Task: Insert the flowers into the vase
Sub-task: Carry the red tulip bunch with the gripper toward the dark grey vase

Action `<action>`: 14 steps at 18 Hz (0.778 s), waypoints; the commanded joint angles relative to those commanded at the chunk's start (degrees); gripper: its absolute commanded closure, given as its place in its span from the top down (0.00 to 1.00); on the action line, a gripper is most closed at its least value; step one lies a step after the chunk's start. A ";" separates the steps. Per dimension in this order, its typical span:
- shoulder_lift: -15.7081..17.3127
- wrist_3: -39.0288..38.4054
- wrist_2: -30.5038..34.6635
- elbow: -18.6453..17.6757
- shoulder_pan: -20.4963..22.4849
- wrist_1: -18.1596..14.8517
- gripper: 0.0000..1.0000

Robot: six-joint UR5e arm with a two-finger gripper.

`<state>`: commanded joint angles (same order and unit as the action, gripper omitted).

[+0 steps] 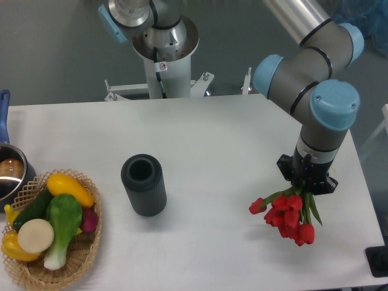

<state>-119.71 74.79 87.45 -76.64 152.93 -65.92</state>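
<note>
Bare white tabletop lies between the dark grey ribbed cylindrical vase and the bunch of red tulips hanging under the black two-finger gripper; nothing stands on that stretch. Vase upright, round mouth unobstructed from above. Woven wicker basket of vegetables sits near the vase's left side, apart from it. Steel pot with blue handle at far left edge. White arm pedestal stands behind the table's rear edge.

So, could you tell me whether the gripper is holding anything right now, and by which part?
The gripper holds the flowers by the stem end, with the red buds hanging below it; the fingers themselves are hidden.
</note>
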 joint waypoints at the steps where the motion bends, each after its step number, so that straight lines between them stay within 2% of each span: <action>1: 0.00 0.00 0.00 0.00 0.00 0.00 0.00; 7: 0.79 -0.09 -0.35 -0.09 -0.53 0.09 0.00; 9: 1.84 -0.17 -1.92 -0.61 -2.62 0.35 0.00; 11: 3.94 -0.70 -7.61 -1.49 -4.13 0.53 0.00; 14: 8.68 -0.79 -16.93 -5.35 -5.45 0.88 0.00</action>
<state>-111.02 74.00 70.52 -81.99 147.48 -65.04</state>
